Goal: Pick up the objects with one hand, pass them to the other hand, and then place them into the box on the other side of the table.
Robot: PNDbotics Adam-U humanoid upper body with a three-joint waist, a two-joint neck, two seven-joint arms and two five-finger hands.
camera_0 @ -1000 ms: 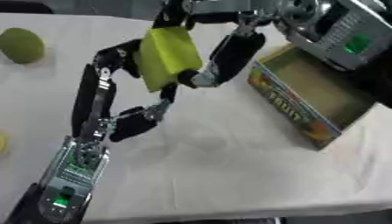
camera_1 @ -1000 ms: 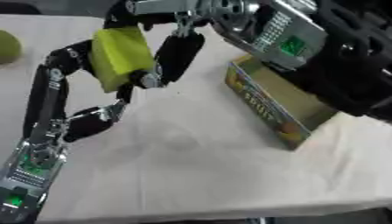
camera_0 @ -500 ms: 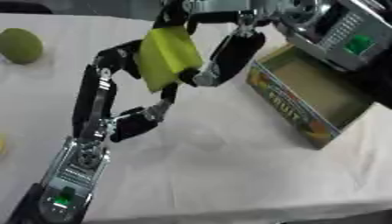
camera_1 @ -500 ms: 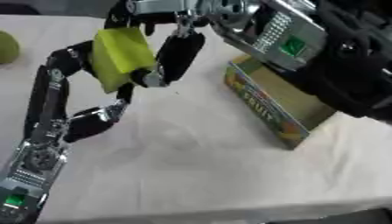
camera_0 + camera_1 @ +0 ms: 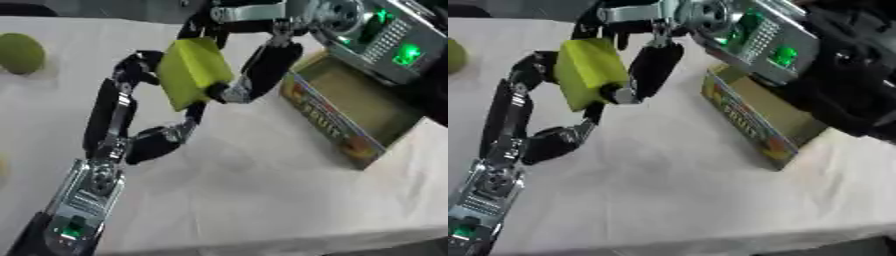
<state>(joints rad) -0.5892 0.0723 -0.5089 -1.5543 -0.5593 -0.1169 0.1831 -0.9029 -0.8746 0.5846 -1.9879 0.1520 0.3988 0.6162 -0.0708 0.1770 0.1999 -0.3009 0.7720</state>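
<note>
We see the yellow-green block [image 5: 192,72] held above the middle of the table [image 5: 254,195], with our left hand [image 5: 131,112] and our right hand [image 5: 258,60] both curled against it. The open box [image 5: 350,112] sits at the table's right edge, a green ball [image 5: 19,52] near the far left corner.

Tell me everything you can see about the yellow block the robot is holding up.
The yellow block is a yellow-green box-shaped piece with flat faces and softly rounded edges; it looks matte, perhaps foam. It is held tilted in the air above the white table, left of the open cardboard box. The left robot hand has fingers against its left and lower side, and the right robot hand reaches down from above, with fingers curled at its top and right side. Nothing else touches it.
</note>
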